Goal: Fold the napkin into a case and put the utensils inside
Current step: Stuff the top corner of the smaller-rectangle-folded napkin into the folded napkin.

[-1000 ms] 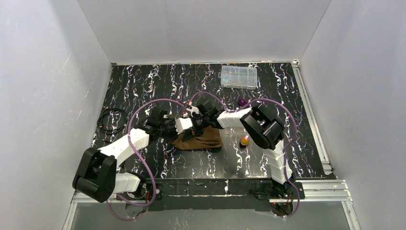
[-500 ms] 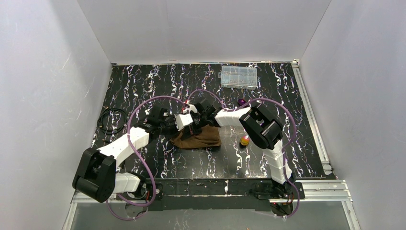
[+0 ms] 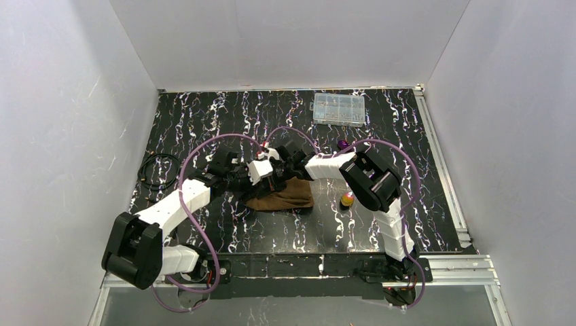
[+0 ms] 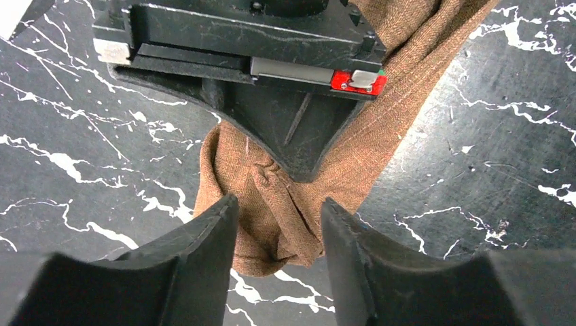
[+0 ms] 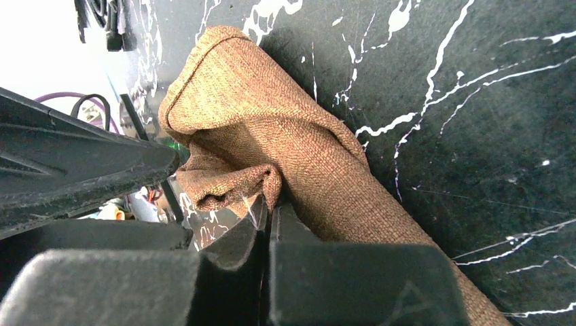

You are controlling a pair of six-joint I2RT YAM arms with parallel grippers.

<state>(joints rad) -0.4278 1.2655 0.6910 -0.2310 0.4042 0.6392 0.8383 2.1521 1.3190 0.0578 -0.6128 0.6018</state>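
Note:
The brown napkin [image 3: 285, 195] lies bunched and partly folded at the table's middle. My right gripper [image 5: 270, 207] is shut on a pinched fold of the napkin [image 5: 285, 136] at its left end. In the left wrist view my left gripper [image 4: 277, 227] stands open, and a corner of the napkin [image 4: 272, 204] hangs between its fingers, apart from both. The tip of the right gripper [image 4: 302, 173] meets the cloth just beyond. The purple-headed utensil [image 3: 344, 145] lies behind the right arm. The gold-orange-headed utensil [image 3: 347, 200] rests just right of the napkin.
A clear compartment box [image 3: 338, 109] sits at the back of the table. A coiled black cable [image 3: 157, 170] lies near the left wall. Purple cables loop over both arms. White walls close in the left, back and right.
My left gripper has opened and let go of the napkin corner. Both grippers and the napkin's left end have shifted slightly toward the back.

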